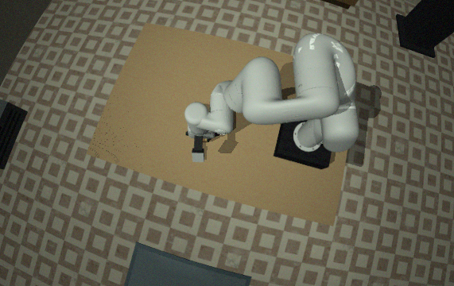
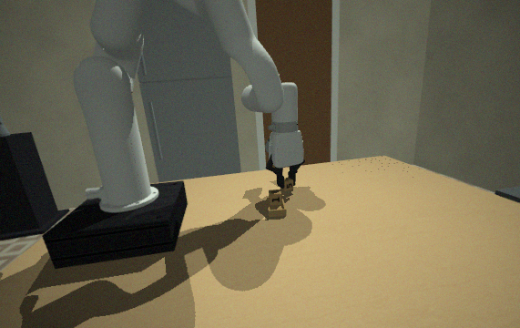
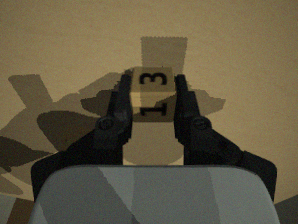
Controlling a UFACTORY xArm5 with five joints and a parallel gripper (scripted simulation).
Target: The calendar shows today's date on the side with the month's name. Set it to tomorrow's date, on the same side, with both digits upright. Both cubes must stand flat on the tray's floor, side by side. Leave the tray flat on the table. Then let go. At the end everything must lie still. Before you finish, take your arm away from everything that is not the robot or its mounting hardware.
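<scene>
Where the tool (image 2: 287,184) (image 3: 153,89) grips one cube (image 2: 289,185) (image 3: 152,94), shadows surround it.

The robot arm (image 1: 314,79) (image 2: 118,137) rises from its base, bends at its upper joints and reaches out over the table; the wrist (image 1: 196,115) (image 2: 285,102) is oriented vertically, flange downward; the gripper (image 1: 207,139) (image 2: 288,179) (image 3: 153,89) points down at its end; its two black fingers stand partly open, roughly parallel at the tips, one on each side of a cube, clamped on it
</scene>
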